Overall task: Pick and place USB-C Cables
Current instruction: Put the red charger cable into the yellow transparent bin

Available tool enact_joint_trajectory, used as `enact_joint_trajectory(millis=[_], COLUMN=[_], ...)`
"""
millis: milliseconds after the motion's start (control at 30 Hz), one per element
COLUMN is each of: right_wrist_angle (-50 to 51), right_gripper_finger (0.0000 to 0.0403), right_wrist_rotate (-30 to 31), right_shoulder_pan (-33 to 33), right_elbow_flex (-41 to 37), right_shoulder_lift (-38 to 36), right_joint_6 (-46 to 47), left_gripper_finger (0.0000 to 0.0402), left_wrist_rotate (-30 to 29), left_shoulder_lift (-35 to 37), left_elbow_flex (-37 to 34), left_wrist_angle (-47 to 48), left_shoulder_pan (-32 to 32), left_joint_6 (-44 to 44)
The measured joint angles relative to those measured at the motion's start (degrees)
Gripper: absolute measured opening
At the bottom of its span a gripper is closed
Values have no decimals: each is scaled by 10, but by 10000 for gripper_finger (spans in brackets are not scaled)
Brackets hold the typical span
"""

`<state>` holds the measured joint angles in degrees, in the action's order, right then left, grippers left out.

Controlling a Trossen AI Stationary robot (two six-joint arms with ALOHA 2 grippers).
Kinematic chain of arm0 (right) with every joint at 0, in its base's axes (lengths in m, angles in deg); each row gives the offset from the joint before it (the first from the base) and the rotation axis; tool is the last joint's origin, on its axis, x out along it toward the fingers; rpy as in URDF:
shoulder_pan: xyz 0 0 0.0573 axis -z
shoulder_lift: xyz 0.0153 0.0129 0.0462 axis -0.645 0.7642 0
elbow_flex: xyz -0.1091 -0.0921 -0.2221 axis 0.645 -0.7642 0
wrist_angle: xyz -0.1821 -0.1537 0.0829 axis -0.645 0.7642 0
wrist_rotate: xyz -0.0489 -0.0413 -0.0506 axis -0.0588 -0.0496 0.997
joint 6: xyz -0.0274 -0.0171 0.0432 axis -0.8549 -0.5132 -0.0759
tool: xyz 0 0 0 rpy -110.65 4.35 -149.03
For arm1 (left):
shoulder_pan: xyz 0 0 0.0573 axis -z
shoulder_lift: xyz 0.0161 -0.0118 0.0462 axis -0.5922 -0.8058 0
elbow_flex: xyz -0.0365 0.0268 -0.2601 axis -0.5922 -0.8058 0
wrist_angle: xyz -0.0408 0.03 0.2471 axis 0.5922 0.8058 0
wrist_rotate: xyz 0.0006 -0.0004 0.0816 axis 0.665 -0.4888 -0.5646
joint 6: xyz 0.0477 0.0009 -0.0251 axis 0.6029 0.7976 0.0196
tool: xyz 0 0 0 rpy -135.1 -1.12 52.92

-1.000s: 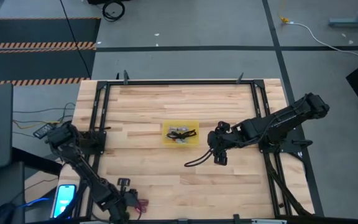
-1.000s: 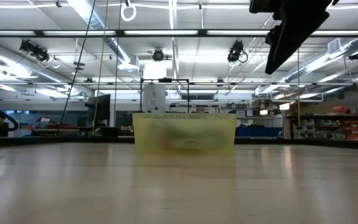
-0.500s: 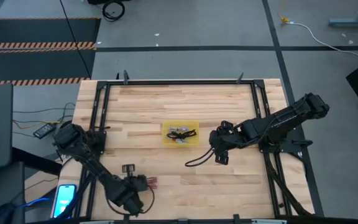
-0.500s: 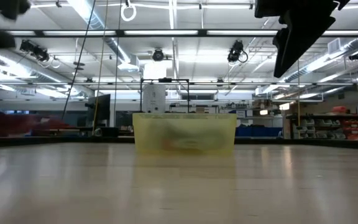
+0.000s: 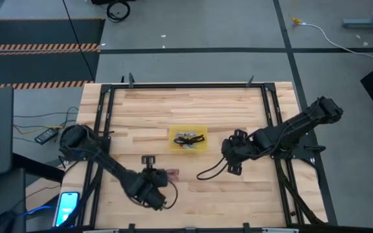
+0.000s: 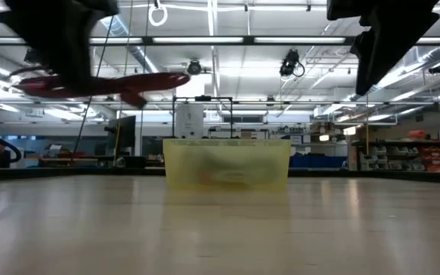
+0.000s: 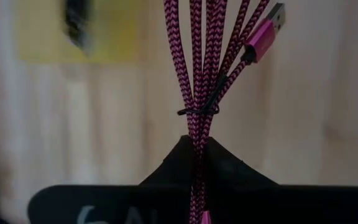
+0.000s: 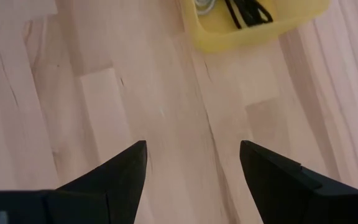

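Observation:
My left gripper (image 5: 162, 177) hangs over the table's near middle, shut on the magenta-red USB-C cable (image 5: 171, 173). The left wrist view shows that cable (image 7: 197, 68) as a braided bundle tied with a thin black tie, its plug (image 7: 268, 23) at the free end. In the low view the cable (image 6: 105, 82) floats level, well above the table. The yellow bin (image 5: 188, 147) sits mid-table with a black cable (image 5: 194, 137) and a pale one (image 5: 182, 142) inside. My right gripper (image 5: 232, 163) is open and empty, right of the bin (image 8: 229, 37). My left gripper pinches the magenta-red cable bundle between its two fingers, just behind the black tie (image 7: 197, 113). All the strands run through the gap together, along the fingers. The bundle is lifted clear of the table and sticks out past the fingertips about level.
A black cord (image 5: 207, 171) loops from my right arm's wrist down over the wood. Black frame rails (image 5: 103, 123) run along the table's left, right and far edges. A phone (image 5: 68, 206) lies on the table's near left corner. Bare wood surrounds the bin.
My left gripper has swung from the table's near edge up and toward the bin, moving right and away from the near edge, carrying the magenta-red cable lifted clear. My right gripper has drifted slightly toward the right and near edges.

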<state>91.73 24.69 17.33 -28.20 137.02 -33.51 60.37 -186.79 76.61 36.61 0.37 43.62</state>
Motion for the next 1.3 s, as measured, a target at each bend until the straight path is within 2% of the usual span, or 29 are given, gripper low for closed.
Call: enact_joint_trajectory(millis=[167,433,633,900,1300], right_wrist_angle=[36,55,55,55,45], right_gripper_finger=[264,264,264,264,264], right_wrist_rotate=[0,27,45,73,135], right_shoulder_pan=[-25,-82,-122,-164,-182], right_elbow_flex=[0,0,0,0,0], right_shoulder_lift=[0,0,0,0,0], right_joint_6=[34,90,128,164,144], left_gripper_finger=[21,21,20,21,21], left_wrist_rotate=[-43,-44,-12,32,74], left_shoulder_lift=[1,1,2,2,-2], left_elbow_flex=[9,10,10,11,11], left_wrist_angle=[3,-24,-115,-250,-278], left_shoulder_pan=[-41,-125,-193,-267,-351], left_joint_6=[65,173,260,333,348])
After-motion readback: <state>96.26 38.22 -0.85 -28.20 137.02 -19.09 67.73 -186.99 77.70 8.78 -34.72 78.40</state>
